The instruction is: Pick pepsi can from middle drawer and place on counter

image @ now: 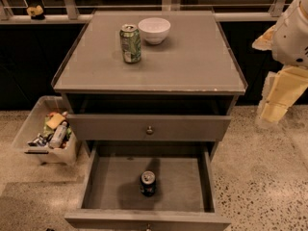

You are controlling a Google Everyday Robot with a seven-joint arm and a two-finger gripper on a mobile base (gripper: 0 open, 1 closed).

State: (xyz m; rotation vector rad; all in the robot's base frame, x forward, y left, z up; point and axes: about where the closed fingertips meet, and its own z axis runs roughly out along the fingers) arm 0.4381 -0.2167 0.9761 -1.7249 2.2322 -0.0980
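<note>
Nearest the camera, the middle drawer (185, 189) stands pulled open, and the pepsi can (147, 183) sits upright on its flat floor, roughly centred between the side walls and a little closer to the front lip than to the back. The can's long axis is vertical, with its silver top facing up (so its sides are free all round, touching neither wall). Just behind and above is the closed drawer front (192, 127) with its round knob, and a plastic bin (26, 126) of oddments rests on the floor at the cabinet's left. The gripper (276, 100) hangs off the cabinet's right side, outside the drawer and at about the height of the counter's front edge; it is spread fully open. From there the can lies well apart, lower and toward the left of the view, so the one arm likely has to travel inward and down past the drawer's right wall. Farther back, the counter (197, 64) carries a green can (130, 43) beside a white bowl (154, 30), with open surface to their right.
</note>
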